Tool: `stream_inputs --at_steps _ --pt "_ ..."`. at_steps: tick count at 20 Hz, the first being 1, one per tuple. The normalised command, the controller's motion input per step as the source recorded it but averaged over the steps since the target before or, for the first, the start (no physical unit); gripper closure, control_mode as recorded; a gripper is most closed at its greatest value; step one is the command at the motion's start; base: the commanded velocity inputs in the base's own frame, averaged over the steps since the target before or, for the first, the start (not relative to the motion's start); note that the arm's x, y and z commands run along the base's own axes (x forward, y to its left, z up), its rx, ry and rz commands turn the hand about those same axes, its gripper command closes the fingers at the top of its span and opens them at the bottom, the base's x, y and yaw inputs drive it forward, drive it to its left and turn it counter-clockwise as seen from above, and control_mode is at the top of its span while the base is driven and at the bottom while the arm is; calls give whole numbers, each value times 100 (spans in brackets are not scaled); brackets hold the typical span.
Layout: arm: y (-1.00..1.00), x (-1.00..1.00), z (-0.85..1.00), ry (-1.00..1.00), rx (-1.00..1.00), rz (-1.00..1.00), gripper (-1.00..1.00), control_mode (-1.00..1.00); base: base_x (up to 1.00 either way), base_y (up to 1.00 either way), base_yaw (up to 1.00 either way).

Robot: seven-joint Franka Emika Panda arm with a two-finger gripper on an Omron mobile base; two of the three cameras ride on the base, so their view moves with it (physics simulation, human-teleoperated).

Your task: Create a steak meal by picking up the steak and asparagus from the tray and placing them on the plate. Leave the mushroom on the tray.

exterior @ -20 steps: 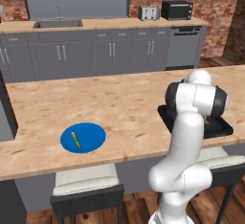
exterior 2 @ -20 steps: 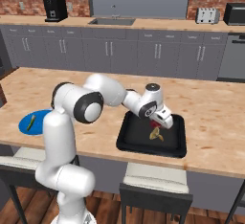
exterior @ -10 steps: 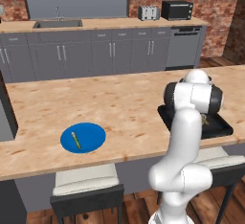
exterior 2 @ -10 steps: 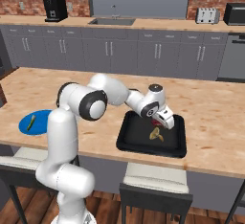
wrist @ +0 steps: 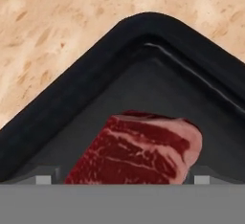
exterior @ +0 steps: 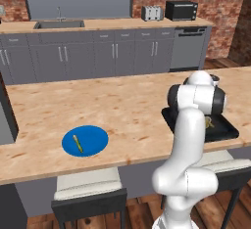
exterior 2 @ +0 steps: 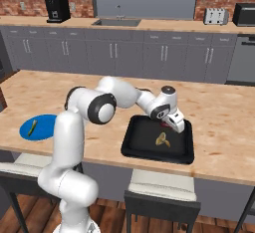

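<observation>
While the arm reaches out over the wooden counter (exterior 2: 224, 127), the gripper (exterior 2: 175, 123) sits low over the far right part of the black tray (exterior 2: 144, 150), right of centre in the right base view. Its jaws stand spread wide, with nothing pinched between them. In the hand view the two finger tips (wrist: 44, 178) rise at the lower left and lower right, and the steak (wrist: 139, 151) lies between them in the lower middle of the frame, dark red with pale marbling. Whether the tips touch the meat cannot be told. Behind the steak, a rounded corner of the tray (wrist: 86, 89) points toward the top of the frame, with bare counter (wrist: 57, 22) beyond the rim. In the right base view only a small red edge of the steak (exterior 2: 165, 125) shows just left of the gripper, inside the tray. The mushroom (exterior 2: 162, 139), a yellowish-tan lump, lies near the middle of the tray, just below and left of the gripper and apart from it. The asparagus (exterior 2: 33, 127) rests on the blue plate (exterior 2: 47, 123) at the left edge of the frame, well apart from the tray. In the left base view the plate (exterior: 95, 140) with the asparagus (exterior: 78, 143) sits at lower left, while the tray (exterior: 223, 132) lies at centre right, partly hidden by the arm; the mushroom (exterior: 210, 122) peeks out beside it.
</observation>
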Motion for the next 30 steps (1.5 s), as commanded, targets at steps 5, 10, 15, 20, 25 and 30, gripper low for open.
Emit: stream_inputs --at_steps 5,10,15,20,25,30 --pt "6 0 -2 -5 0 -1 100 -100 0 0 0" --pt "0 -7 48 0 0 0 100 -100 0 0 0" --pt "0 -36 86 0 0 0 100 -100 0 0 0" --pt "43 -55 81 0 -3 6 100 -100 0 0 0" --pt "97 -60 40 0 -15 19 100 -100 0 0 0" --pt "100 -52 17 -3 -22 20 100 -100 0 0 0"
